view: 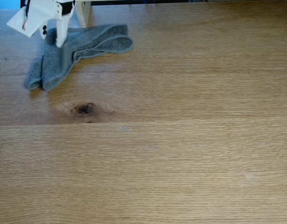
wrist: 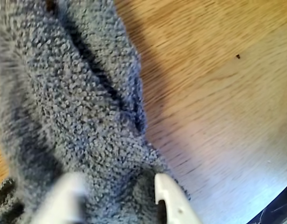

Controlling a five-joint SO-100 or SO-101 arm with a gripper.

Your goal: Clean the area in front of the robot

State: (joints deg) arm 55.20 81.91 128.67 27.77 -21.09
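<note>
Fixed view: the table (view: 180, 154) is a broad light-brown oak top with fine grain. Long plank seams run left to right across it, one at about mid-height of the frame. One small dark knot (view: 84, 109) sits left of centre, just above that seam, with swirled grain around it. Light falls unevenly; the near planks look paler than the band around the knot.

A grey terry cloth (view: 78, 51) lies bunched at the upper left of the table, folded into long lobes, one reaching right, two trailing down-left. It is above the knot and apart from it. The white robot arm (view: 40, 16) comes in at the top left corner, with a black block and a red wire showing. Its gripper (view: 59, 43) points down into the cloth. A pale wooden post (view: 83, 13) stands just behind the cloth at the top edge. A strip of blue (view: 5, 3) shows in the far top left corner beyond the table; what it is cannot be told.

Wrist view: the gripper (wrist: 117, 198) has its two white fingers (wrist: 169, 198) parted a little, the cloth lying beneath them. Cloth pile is coarse and looped. To the right is bare oak, with one tiny dark speck (wrist: 237, 56) in the grain.
</note>
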